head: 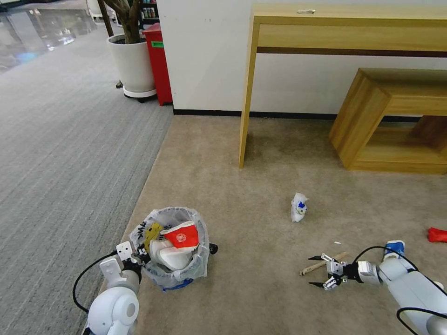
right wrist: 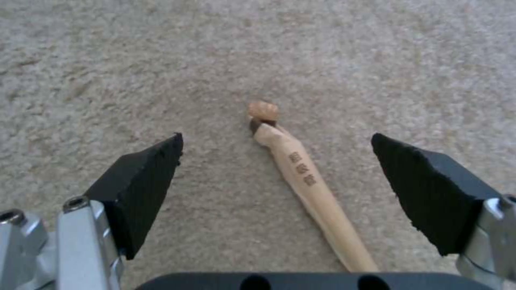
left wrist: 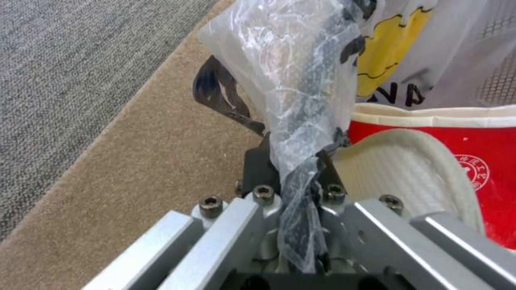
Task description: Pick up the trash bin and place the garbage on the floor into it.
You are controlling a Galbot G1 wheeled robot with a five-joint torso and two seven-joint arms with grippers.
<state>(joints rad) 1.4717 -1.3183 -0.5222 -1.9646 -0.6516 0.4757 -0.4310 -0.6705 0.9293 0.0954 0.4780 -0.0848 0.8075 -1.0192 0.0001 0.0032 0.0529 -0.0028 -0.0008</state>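
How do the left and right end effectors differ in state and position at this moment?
The left end effector is shut on the crinkly translucent bag rim of the small round trash bin, while the right end effector is open and holds nothing. The left one sits at the bin's side; the right one hovers over the light wooden stick lying on the beige short-pile carpet, its fingers either side of it. Only the right one is low, near the carpet.
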